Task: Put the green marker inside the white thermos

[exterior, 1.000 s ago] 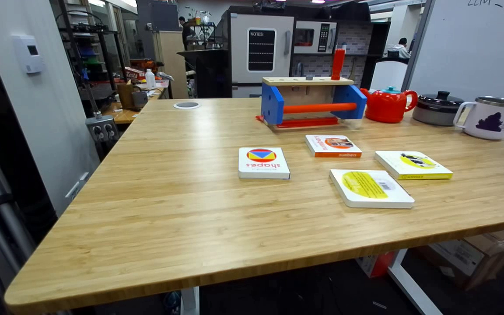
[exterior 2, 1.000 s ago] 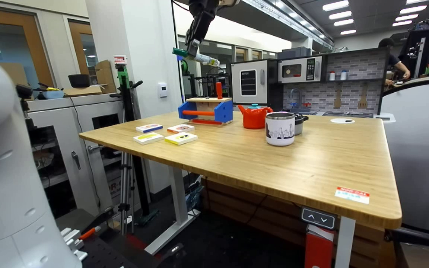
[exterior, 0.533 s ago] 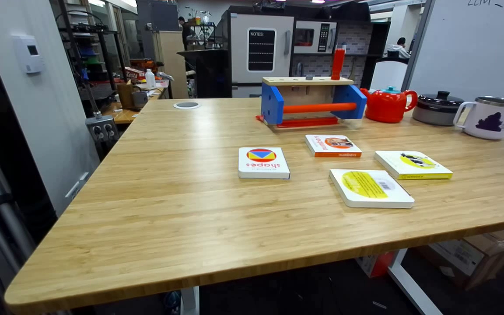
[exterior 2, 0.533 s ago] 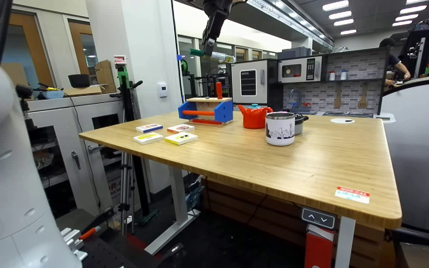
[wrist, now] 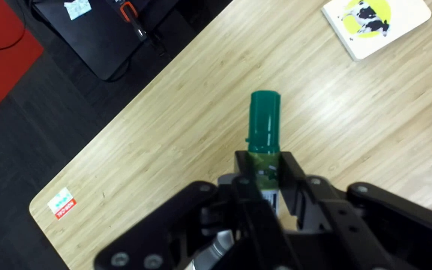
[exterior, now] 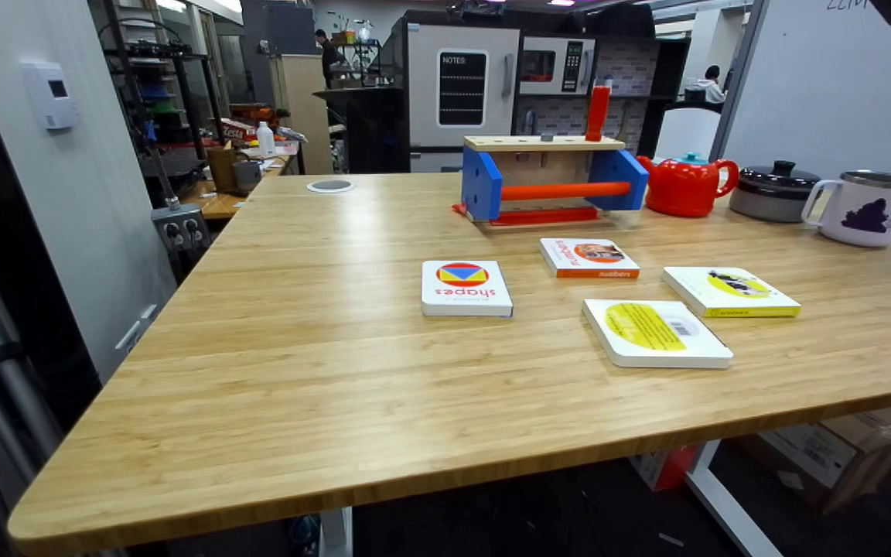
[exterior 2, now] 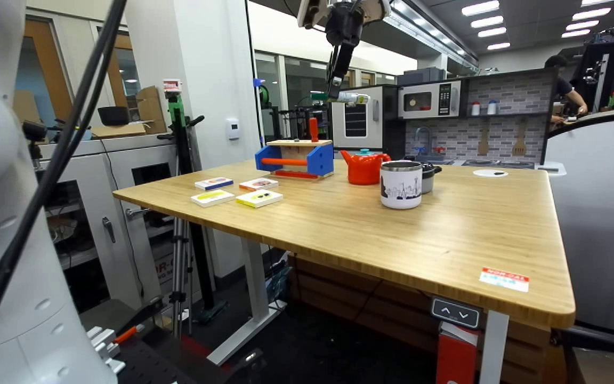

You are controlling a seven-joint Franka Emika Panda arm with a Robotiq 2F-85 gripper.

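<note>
While the gripper [exterior 2: 334, 97] pinches it, the green marker [wrist: 264, 144] stretches near-level, capped end pointing away from the white thermos [exterior 2: 401, 185].

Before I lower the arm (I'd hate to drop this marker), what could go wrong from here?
Catching: the green marker lies nearly level in the tool, so lowered that way it might hit the white thermos rather than enter.
Slipping: more of it juts out one side, so a knock there could twist it.
Bumping: the lidded pot stands close beside the thermos; a sideways approach might nudge it.
</note>
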